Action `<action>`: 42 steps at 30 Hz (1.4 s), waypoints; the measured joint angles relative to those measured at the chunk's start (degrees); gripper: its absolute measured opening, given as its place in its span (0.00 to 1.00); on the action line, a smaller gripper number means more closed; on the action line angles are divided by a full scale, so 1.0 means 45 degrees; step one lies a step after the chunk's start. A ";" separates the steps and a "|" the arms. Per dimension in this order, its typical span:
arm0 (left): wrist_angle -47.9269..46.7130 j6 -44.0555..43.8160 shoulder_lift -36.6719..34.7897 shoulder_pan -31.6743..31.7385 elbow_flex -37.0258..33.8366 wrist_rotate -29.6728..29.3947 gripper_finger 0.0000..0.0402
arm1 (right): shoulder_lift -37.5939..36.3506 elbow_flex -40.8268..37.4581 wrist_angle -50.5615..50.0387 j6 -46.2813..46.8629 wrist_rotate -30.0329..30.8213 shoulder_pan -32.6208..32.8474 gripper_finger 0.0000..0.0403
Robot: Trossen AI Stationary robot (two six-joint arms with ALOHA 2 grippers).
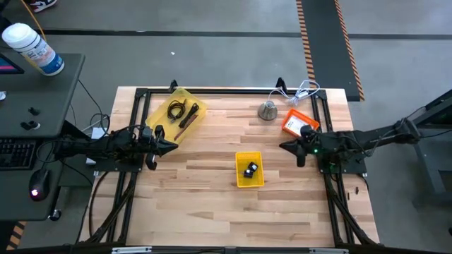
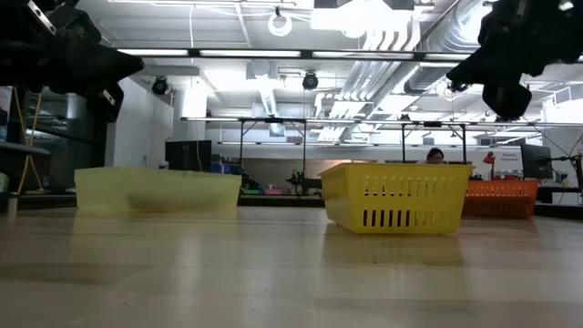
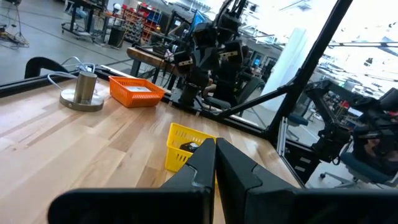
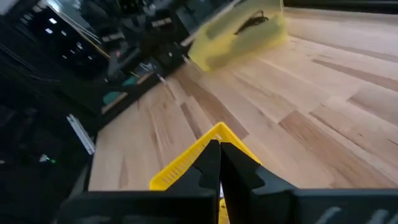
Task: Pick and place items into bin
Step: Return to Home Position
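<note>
Left hand [image 1: 168, 144], seen from above, hangs over the left side of the tabletop [image 1: 212, 212], just beside the light yellow bin [image 1: 182, 94]. Right hand [image 1: 288, 147] hangs at the right side, near the orange basket [image 1: 288, 125]. In the bin lie the coiled black cable [image 1: 174, 109] and the red-handled tool [image 1: 189, 121]. Two black blocks [image 1: 251, 169] sit in the small yellow basket [image 1: 240, 180] between the arms. A white flat packet [image 1: 301, 121] lies in the orange basket, and a grey metal cone [image 1: 268, 111] stands near it.

From table height, both hands are raised clear of the wood, with the bin [image 2: 159, 189], yellow basket [image 2: 396, 196] and orange basket [image 2: 506, 196] standing in a row.

Past the left wrist, the fingers [image 3: 202, 165] are pressed together on nothing. Beyond them is the yellow basket [image 3: 177, 140].

Past the right wrist, the fingers [image 4: 208, 168] likewise meet, empty. The yellow basket's rim [image 4: 186, 158] is just beyond, and the bin [image 4: 236, 37] is well apart.
</note>
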 joint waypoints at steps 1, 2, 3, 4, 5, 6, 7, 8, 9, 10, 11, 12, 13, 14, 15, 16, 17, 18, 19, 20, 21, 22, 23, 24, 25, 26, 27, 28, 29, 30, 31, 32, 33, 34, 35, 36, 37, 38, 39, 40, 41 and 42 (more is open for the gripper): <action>0.0000 0.0004 0.0000 0.0000 0.0000 -0.0004 0.00 | -0.0214 -0.0197 0.0186 -0.0012 -0.0005 0.0000 0.00; 0.0000 0.0004 0.0005 0.0000 0.0000 -0.0004 0.00 | -0.0448 -0.0374 0.0360 -0.0090 0.0028 0.0000 0.00; 0.0000 0.0004 0.0000 0.0000 0.0000 -0.0004 0.00 | -0.0671 -0.0522 0.0511 -0.0187 0.0090 0.0000 0.00; 0.0000 0.0004 0.0000 0.0000 0.0000 -0.0004 0.00 | -0.0929 -0.0646 0.0593 -0.0308 0.0221 0.0000 0.00; 0.0000 0.0004 0.0000 0.0000 0.0000 -0.0004 0.00 | -0.1198 -0.0757 0.0591 -0.0408 0.0355 0.0000 0.00; 0.0000 0.0004 0.0000 0.0000 0.0000 -0.0004 0.00 | -0.1479 -0.0878 0.0594 -0.0484 0.0494 0.0000 0.00; 0.0000 0.0004 0.0000 0.0000 0.0000 -0.0004 0.00 | -0.1770 -0.0991 0.0585 -0.0586 0.0627 0.0000 0.00; 0.0000 0.0004 0.0000 0.0000 0.0000 -0.0004 0.00 | -0.2078 -0.1108 0.0631 -0.0687 0.0711 0.0000 0.00; 0.0000 0.0003 0.0002 0.0000 0.0000 -0.0004 0.00 | -0.2368 -0.1222 0.0693 -0.0765 0.0787 0.0000 0.00; 0.0000 0.0004 0.0001 0.0000 0.0000 -0.0004 0.00 | -0.2653 -0.1321 0.0760 -0.0836 0.0796 -0.0004 0.00; 0.0000 0.0004 0.0000 0.0000 0.0000 -0.0004 0.00 | -0.2956 -0.1414 0.0779 -0.0992 0.0819 0.0000 0.00; 0.0000 0.0004 0.0002 0.0000 0.0000 -0.0004 0.00 | -0.3232 -0.1461 0.0712 -0.1066 0.0825 0.0000 0.00; 0.0000 0.0004 0.0004 0.0000 0.0000 -0.0004 0.00 | -0.3461 -0.1466 0.0594 -0.1177 0.0871 0.0000 0.00; 0.0000 0.0004 0.0002 0.0000 0.0000 -0.0004 0.00 | -0.3693 -0.1466 0.0562 -0.1345 0.0890 0.0000 0.00; 0.0000 0.0004 0.0001 0.0000 0.0000 -0.0004 0.00 | -0.3922 -0.1465 0.0544 -0.1498 0.0863 0.0000 0.00; 0.0000 0.0004 0.0000 0.0000 0.0000 -0.0004 0.00 | -0.4147 -0.1461 0.0494 -0.1669 0.0759 0.0000 0.00; 0.0000 0.0004 0.0005 0.0000 0.0000 -0.0004 0.00 | -0.4359 -0.1461 0.0373 -0.1784 0.0672 0.0000 0.00; 0.0000 0.0004 0.0003 0.0000 0.0000 -0.0004 0.00 | -0.4557 -0.1461 0.0160 -0.1851 0.0644 0.0000 0.00; 0.0000 0.0004 0.0005 0.0000 0.0000 -0.0004 0.00 | -0.4772 -0.1461 -0.0143 -0.1885 0.0595 0.0000 0.00; 0.0000 0.0004 0.0005 0.0000 0.0000 -0.0004 0.00 | -0.4980 -0.1461 -0.0486 -0.1877 0.0576 0.0000 0.00; 0.0000 0.0002 0.0002 0.0000 0.0000 -0.0004 0.00 | -0.5186 -0.1461 -0.0827 -0.1843 0.0571 0.0000 0.00; 0.0000 0.0004 0.0005 0.0000 0.0000 -0.0004 0.00 | -0.5396 -0.1461 -0.1169 -0.1763 0.0593 0.0000 0.00; 0.0000 0.0000 0.0005 0.0000 0.0000 -0.0003 0.00 | -0.5595 -0.1461 -0.1448 -0.1711 0.0593 0.0000 0.00; 0.0000 0.0004 0.0005 0.0000 0.0000 -0.0004 0.00 | -0.5779 -0.1461 -0.1622 -0.1706 0.0585 0.0000 0.00; 0.0000 0.0004 0.0005 0.0000 0.0000 -0.0004 0.00 | -0.5907 -0.1454 -0.1717 -0.1742 0.0561 0.0000 0.00; 0.0000 0.0004 0.0005 0.0000 0.0000 -0.0004 0.00 | -0.5896 -0.1452 -0.1713 -0.1850 0.0519 0.0000 0.00; 0.0000 0.0004 0.0005 0.0000 0.0000 -0.0004 0.00 | -0.5896 -0.1453 -0.1727 -0.1952 0.0421 0.0000 0.00; 0.0000 0.0004 0.0005 0.0000 0.0000 -0.0004 0.00 | -0.5884 -0.1456 -0.1722 -0.2029 0.0352 0.0000 0.00; 0.0000 0.0004 0.0005 0.0000 0.0000 -0.0004 0.00 | -0.5849 -0.1456 -0.1717 -0.2066 0.0343 0.0000 0.00; 0.0000 0.0003 0.0005 0.0000 0.0000 -0.0004 0.00 | -0.5852 -0.1456 -0.1726 -0.2082 0.0343 0.0000 0.00; -0.0003 0.0000 0.0005 0.0000 0.0000 -0.0003 0.00 | -0.5868 -0.1456 -0.1736 -0.2129 0.0303 0.0000 0.00; -0.0002 0.0004 0.0005 0.0000 0.0000 -0.0004 0.00 | -0.5880 -0.1456 -0.1742 -0.2194 0.0212 -0.0005 0.00; 0.0000 0.0003 0.0005 0.0000 0.0005 -0.0004 0.00 | -0.5882 -0.1456 -0.1732 -0.2217 0.0125 -0.0005 0.00; -0.0001 0.0004 0.0005 0.0000 0.0005 -0.0004 0.00 | -0.5882 -0.1456 -0.1720 -0.2223 0.0114 -0.0005 0.00; 0.0000 0.0001 0.0005 0.0000 0.0005 -0.0004 0.00 | -0.5882 -0.1456 -0.1722 -0.2213 0.0090 -0.0005 0.00; 0.0000 0.0004 0.0005 0.0000 0.0005 -0.0004 0.00 | -0.5882 -0.1456 -0.1721 -0.2221 0.0019 -0.0005 0.00; 0.0000 0.0004 0.0005 0.0000 0.0004 -0.0004 0.00 | -0.5882 -0.1456 -0.1693 -0.2230 -0.0061 -0.0005 0.00; 0.0000 0.0004 0.0005 0.0000 0.0005 -0.0004 0.00 | -0.5882 -0.1456 -0.1580 -0.2264 -0.0193 -0.0005 0.00; 0.0000 0.0004 0.0005 0.0000 0.0005 -0.0004 0.00 | -0.5882 -0.1456 -0.1425 -0.2351 -0.0320 -0.0005 0.00; 0.0000 0.0002 0.0005 0.0000 0.0003 -0.0004 0.00 | -0.5882 -0.1456 -0.1259 -0.2457 -0.0405 -0.0005 0.00; 0.0000 0.0004 0.0005 0.0000 0.0001 -0.0004 0.00 | -0.5882 -0.1456 -0.1084 -0.2599 -0.0468 -0.0005 0.00; -0.0003 0.0000 0.0005 0.0000 0.0002 -0.0004 0.00 | -0.5882 -0.1456 -0.0945 -0.2734 -0.0516 -0.0005 0.00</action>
